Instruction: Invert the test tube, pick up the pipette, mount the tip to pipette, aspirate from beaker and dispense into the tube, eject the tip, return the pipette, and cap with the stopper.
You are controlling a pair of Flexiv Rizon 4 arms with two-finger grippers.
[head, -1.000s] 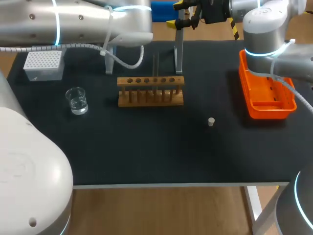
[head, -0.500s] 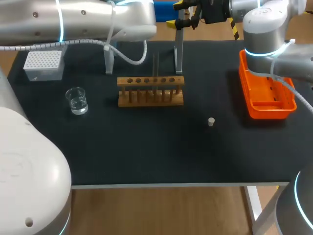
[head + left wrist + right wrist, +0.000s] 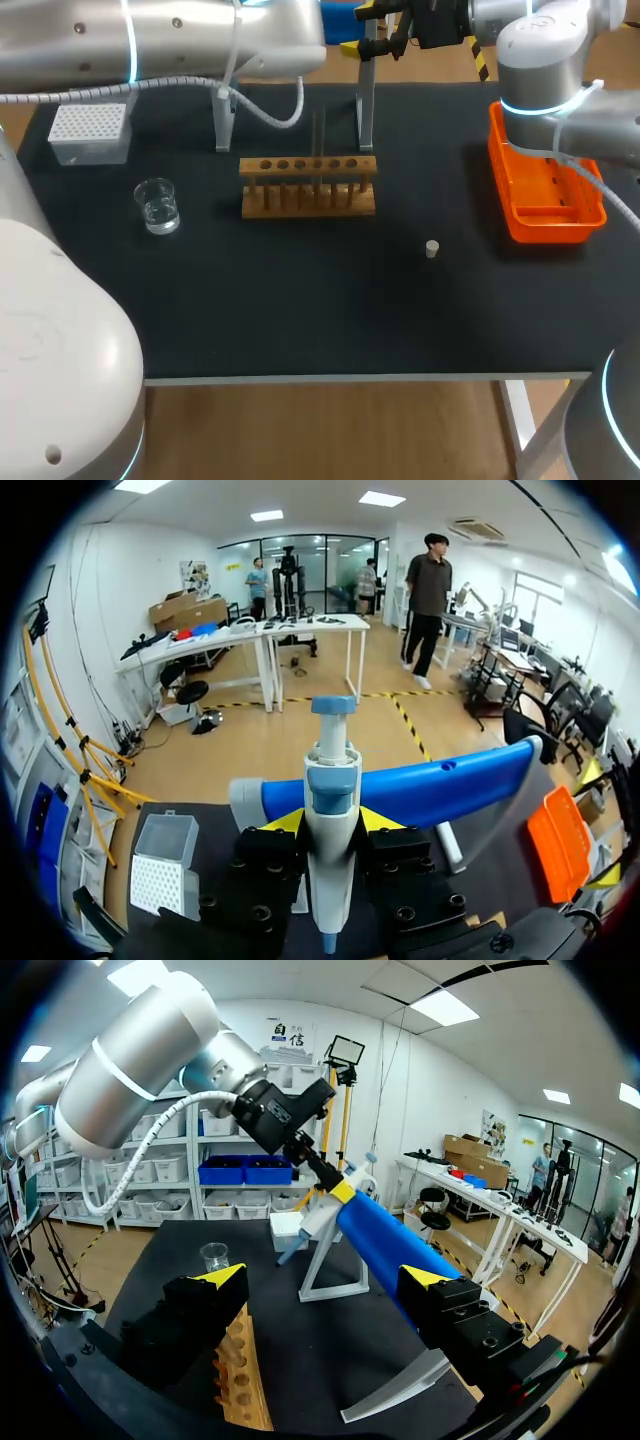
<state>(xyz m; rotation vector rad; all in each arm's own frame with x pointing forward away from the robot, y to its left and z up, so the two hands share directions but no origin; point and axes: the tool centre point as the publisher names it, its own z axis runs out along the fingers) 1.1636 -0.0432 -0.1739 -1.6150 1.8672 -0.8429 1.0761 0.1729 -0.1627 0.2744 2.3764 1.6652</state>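
Note:
My left gripper (image 3: 330, 822) is shut on the white-and-blue pipette (image 3: 331, 770), which stands upright between its yellow tips in front of the stand's blue bar (image 3: 430, 788). In the right wrist view the pipette (image 3: 312, 1218) shows in my left arm's gripper at the far end of the blue bar (image 3: 385, 1245). My right gripper (image 3: 328, 1278) stands open around that bar's near end, touching nothing. A test tube (image 3: 320, 140) stands in the wooden rack (image 3: 308, 187). The beaker (image 3: 157, 205) holds clear liquid. The white tip box (image 3: 90, 130) is at the far left. A small stopper (image 3: 432, 248) lies on the mat.
An orange tray (image 3: 545, 195) sits at the right edge. The pipette stand's legs (image 3: 365, 100) rise behind the rack. My left arm (image 3: 170, 40) spans the back of the table, above the tip box.
My left arm has shifted a little to the right along the back of the table. The right arm and the table's things have stayed put.

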